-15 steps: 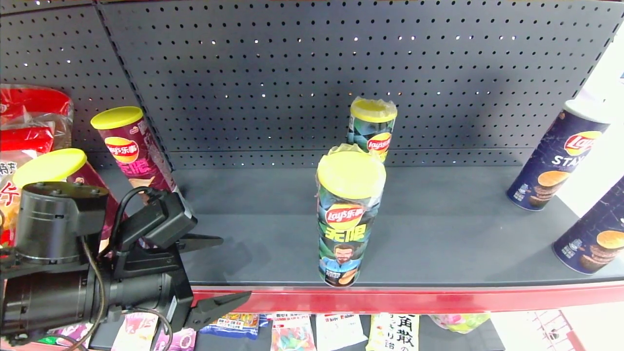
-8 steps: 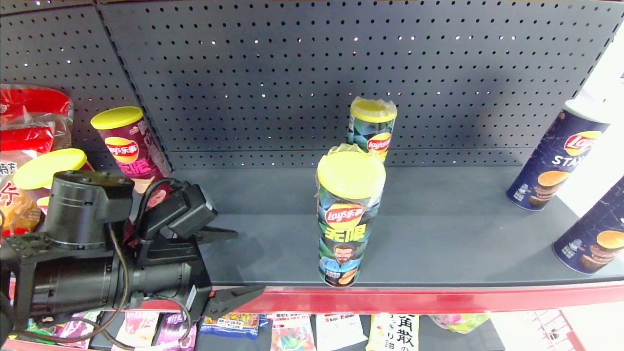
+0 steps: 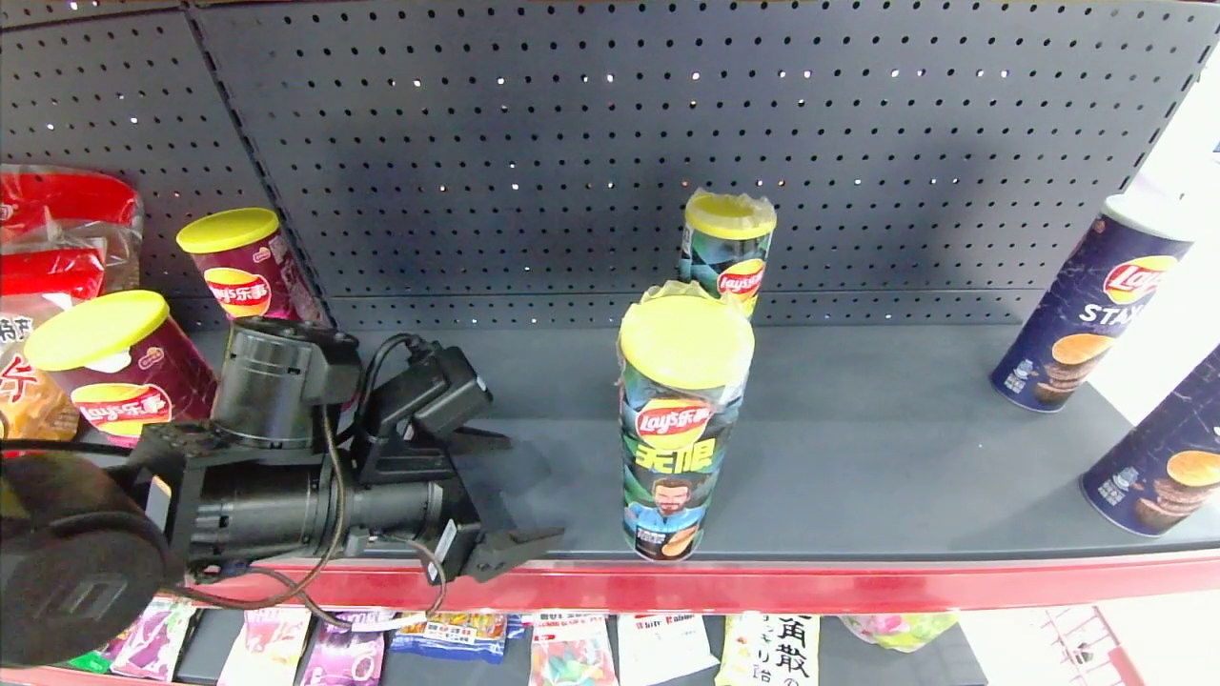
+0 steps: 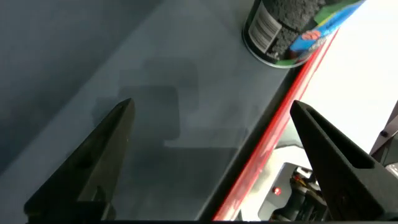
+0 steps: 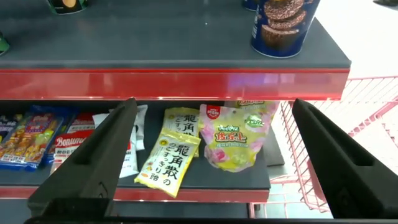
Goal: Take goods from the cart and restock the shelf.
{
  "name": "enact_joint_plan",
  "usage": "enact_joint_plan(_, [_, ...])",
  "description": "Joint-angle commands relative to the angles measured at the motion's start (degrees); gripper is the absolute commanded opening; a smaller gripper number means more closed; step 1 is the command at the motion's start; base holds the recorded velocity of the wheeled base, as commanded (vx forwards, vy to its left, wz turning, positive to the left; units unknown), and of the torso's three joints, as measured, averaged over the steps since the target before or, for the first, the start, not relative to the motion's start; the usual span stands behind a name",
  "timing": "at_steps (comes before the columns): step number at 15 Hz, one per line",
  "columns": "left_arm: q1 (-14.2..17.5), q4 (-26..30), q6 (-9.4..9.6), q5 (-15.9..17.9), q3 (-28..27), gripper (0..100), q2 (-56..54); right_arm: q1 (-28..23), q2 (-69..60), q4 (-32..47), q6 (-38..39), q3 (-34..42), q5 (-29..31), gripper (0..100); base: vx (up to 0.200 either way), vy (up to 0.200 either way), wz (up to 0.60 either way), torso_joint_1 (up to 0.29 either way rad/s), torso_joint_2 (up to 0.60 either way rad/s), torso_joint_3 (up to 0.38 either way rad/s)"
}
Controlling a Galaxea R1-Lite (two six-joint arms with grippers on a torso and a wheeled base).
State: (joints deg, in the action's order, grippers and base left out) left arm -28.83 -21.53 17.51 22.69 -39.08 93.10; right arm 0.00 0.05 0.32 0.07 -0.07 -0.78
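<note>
- Green chip can (image 3: 672,429) stood upright at shelf (image 3: 858,457) front edge.
- Left gripper (image 3: 529,491) hovered near it, apart, fingers spread, empty.
- Right gripper (image 5: 214,102) also spread, empty.
- Next move called for the left gripper to carry on toward the can.

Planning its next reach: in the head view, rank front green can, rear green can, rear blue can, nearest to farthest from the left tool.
From left tool:
1. Front green can, shelf front.
2. Rear green can, by back panel.
3. Rear blue can, far right.
</note>
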Motion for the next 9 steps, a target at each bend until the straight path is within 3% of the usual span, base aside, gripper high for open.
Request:
enact_joint_plan(1, [-0.79, 0.08, -0.02, 0.16, -0.73, 100, 1.91, 0.0, -0.05, 0.03, 0.01, -0.01, -0.01, 100, 0.0, 0.0, 0.0, 0.0, 0.0, 0.0])
enact_joint_plan(9, [-2.63, 0.0, -0.02, -0.01, -3.37, 100, 5.51, 0.0, 0.04, 0.03, -0.07, -0.01, 0.08, 100, 0.0, 0.0, 0.0, 0.0, 0.0, 0.0])
